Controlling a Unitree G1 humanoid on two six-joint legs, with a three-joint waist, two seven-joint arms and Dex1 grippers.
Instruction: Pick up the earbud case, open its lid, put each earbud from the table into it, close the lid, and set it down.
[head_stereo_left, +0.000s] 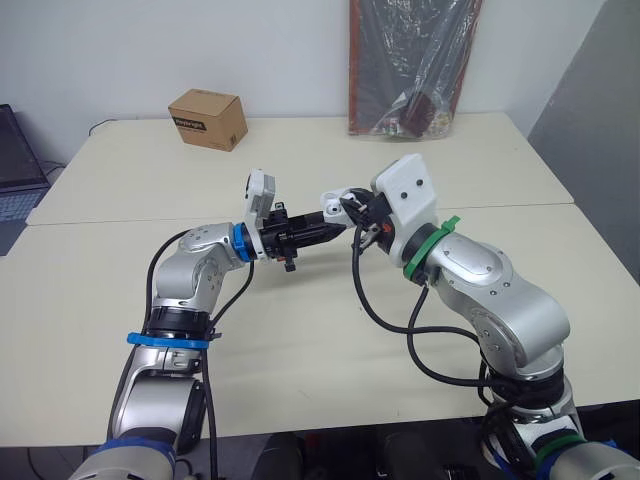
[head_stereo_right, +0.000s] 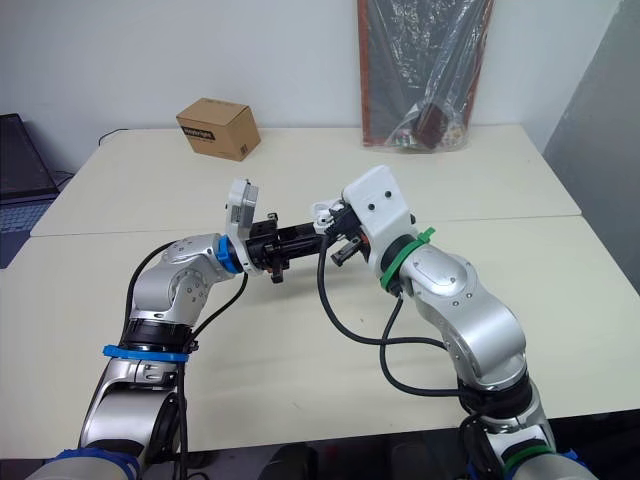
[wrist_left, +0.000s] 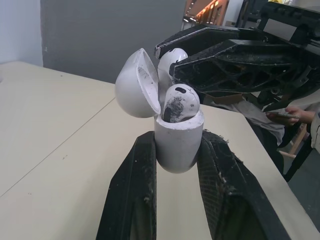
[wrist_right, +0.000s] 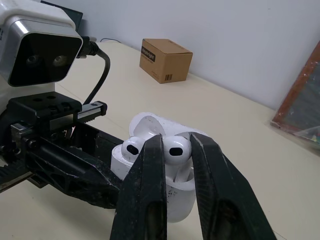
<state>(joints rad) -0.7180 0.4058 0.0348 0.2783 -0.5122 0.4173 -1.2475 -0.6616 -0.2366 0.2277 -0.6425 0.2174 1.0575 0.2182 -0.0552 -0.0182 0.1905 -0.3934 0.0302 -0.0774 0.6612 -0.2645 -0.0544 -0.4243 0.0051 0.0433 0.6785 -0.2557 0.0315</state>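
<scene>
**Operator:** Left gripper status?
**Robot:** My left gripper (wrist_left: 178, 139) clamps the earbud case (wrist_left: 177, 152) above the table (head_stereo_left: 300, 340), lid (wrist_left: 135, 85) open.
**Operator:** Right gripper?
**Robot:** My right gripper (wrist_right: 176, 142) pinches one earbud (wrist_right: 176, 154) at the case mouth.

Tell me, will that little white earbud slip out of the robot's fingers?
It might. The earbud looks smooth, rounded and glossy, and the right gripper pinches it between hard black fingers, so it could squirt out. It looks like stiff plastic, so it probably won't bend. Dropped on the table, its round head would likely let it roll.
</scene>
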